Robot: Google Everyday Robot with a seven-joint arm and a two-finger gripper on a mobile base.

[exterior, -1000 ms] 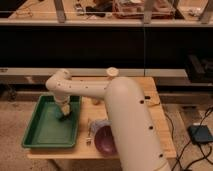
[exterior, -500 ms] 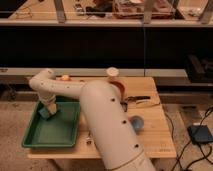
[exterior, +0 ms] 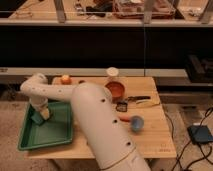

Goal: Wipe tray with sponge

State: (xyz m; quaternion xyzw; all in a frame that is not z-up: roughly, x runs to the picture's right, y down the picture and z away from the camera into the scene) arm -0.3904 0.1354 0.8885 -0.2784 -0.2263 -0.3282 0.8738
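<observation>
The green tray lies on the left end of the wooden table. My arm reaches from the bottom centre up to the left and bends down into the tray. The gripper is low over the tray's far left part. The teal sponge sits right under it against the tray floor, and the gripper is shut on it. A pale yellowish patch shows beside the sponge at the gripper's tip.
On the table are an orange bowl, a white cup, an orange fruit, a blue cup, a small black item and a dark-handled utensil. Cables and a blue device lie on the floor at right.
The gripper swept with the sponge from the tray's middle-right to its far left side. The arm swung left with it, uncovering the bowl and cups.
</observation>
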